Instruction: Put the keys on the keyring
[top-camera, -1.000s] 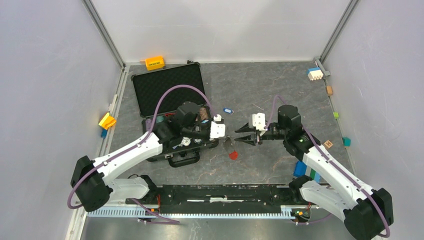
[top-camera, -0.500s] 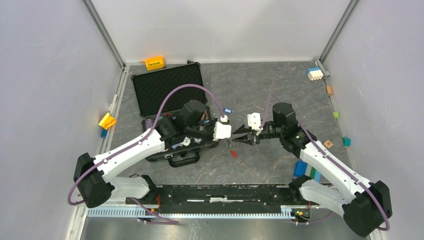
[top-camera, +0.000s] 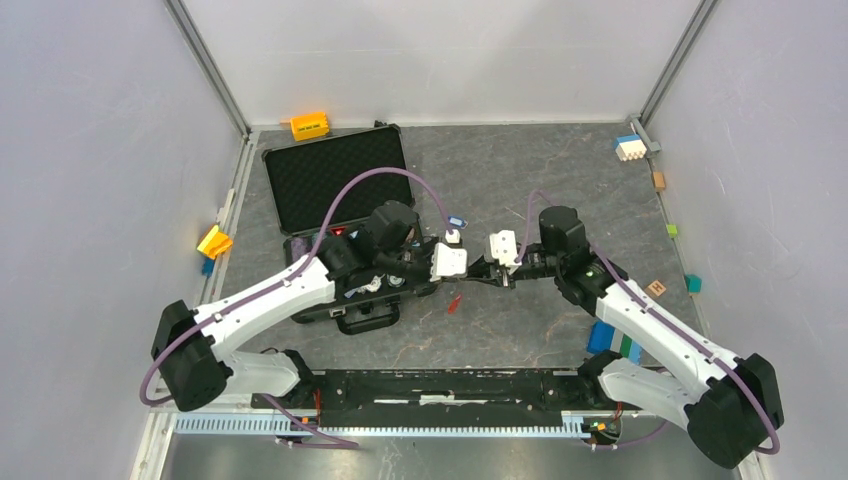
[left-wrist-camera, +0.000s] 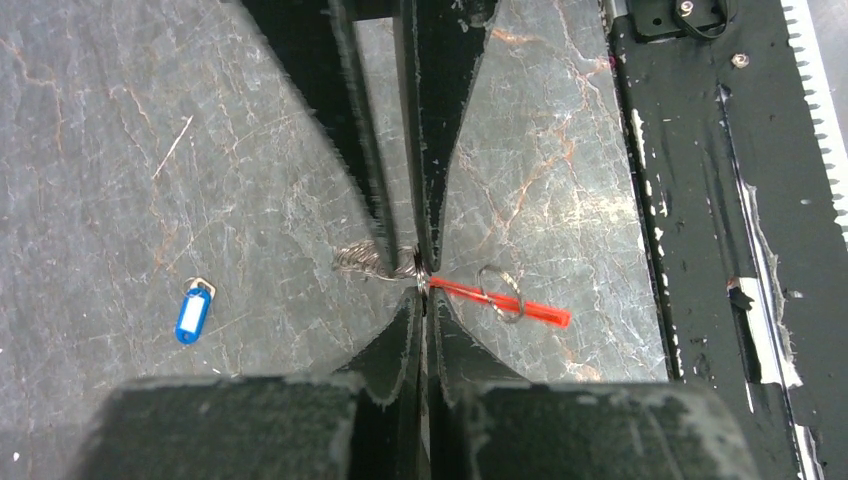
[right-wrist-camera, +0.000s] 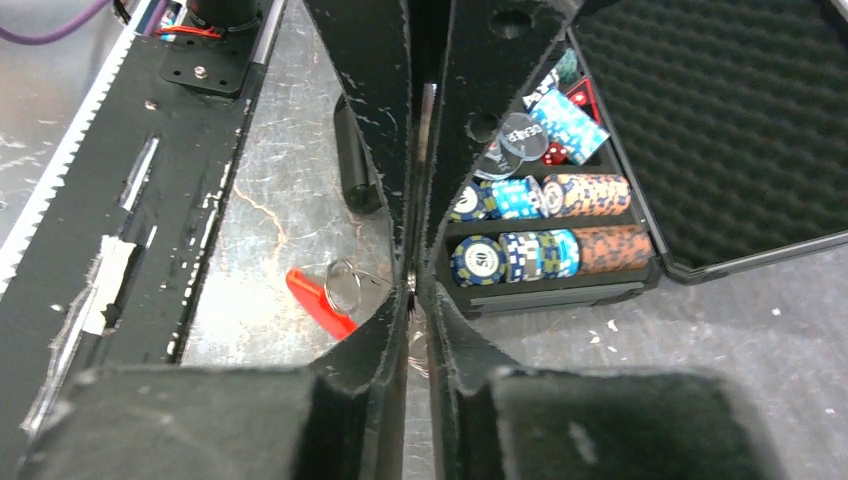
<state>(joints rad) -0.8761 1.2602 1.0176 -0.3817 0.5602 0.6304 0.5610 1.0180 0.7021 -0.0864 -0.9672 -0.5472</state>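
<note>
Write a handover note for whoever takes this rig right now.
Left gripper: shut on the keyring.
Right gripper: closing on the same keyring, tip to tip with the left.
Blue-headed key: lying loose on the table, apart from both grippers.
Done: keyring gripped by the left arm, its red strip sticking out free.
Left: fetch the key and thread it on; no key shows on the ring yet.

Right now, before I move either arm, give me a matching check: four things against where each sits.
1 small blue-headed key
2 red flat plastic strip
3 striped poker chips
4 orange toy block

A in the open black case
B alone on the grey stone table
C joined to the thin silvery keyring
D at the table's far edge

Pairs: 1-B, 2-C, 3-A, 4-D
</note>
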